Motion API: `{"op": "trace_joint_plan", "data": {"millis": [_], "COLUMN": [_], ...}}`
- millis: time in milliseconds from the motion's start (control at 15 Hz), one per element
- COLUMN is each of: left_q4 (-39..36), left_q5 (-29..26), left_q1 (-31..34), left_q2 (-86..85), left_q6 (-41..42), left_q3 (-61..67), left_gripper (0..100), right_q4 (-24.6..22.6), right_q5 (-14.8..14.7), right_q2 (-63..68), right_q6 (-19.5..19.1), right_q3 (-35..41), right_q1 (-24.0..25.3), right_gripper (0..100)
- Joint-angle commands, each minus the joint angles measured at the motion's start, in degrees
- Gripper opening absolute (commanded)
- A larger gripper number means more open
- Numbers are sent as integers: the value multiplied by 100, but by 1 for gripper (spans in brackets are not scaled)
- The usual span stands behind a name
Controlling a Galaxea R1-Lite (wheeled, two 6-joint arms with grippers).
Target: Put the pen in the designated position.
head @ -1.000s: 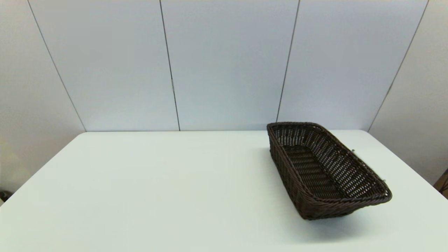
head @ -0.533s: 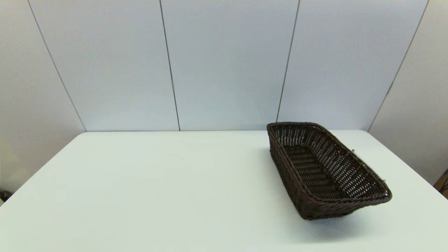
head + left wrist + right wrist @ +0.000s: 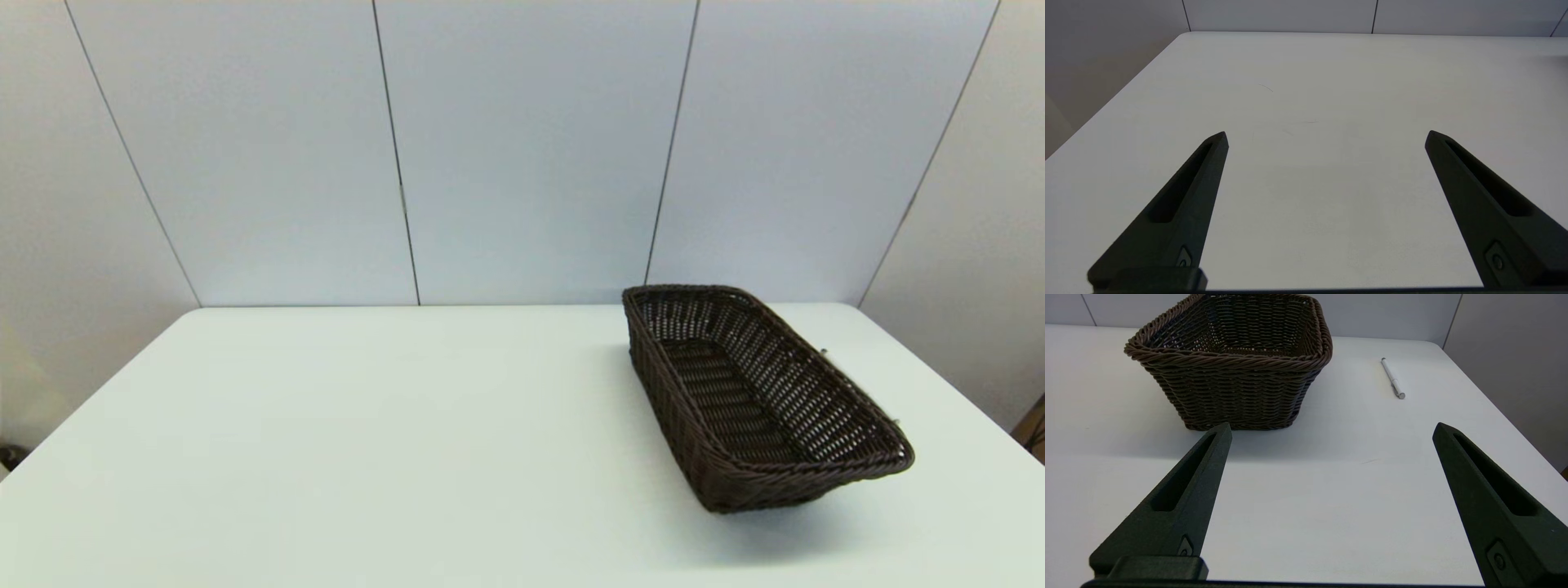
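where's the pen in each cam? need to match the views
Head view: almost all hidden behind the basket's right wall; only two small specks show at the rim, near.
Left wrist view: not in it; only bare table past the open left tool.
Right wrist view: pen lies flat on the table, apart from the basket, beyond the open right tool.
Shared landmark: the basket, in the head and right wrist views.

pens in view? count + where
1. The pen lies flat on the table, on the basket's right side, apart from it. In the head view the basket hides nearly all of it.
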Motion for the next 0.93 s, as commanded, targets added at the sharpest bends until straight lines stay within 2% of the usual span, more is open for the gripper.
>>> {"op": "trace_joint_plan", "data": {"millis": [67,933], "left_q4": [0,0], "left_q5": [-2,-2], "left_q1": [0,0], "left_q2": [-1,-1], "left_q6": [0,0], "left_q3": [0,0], "left_gripper": [100,100], "right_q4": [-2,-2], "right_q5": [5,5], "right_q2": [18,18], "right_q6": [-5,-14], "right_q3": [0,0], "right_q1": [1,1], "right_gripper": [100,100]}}
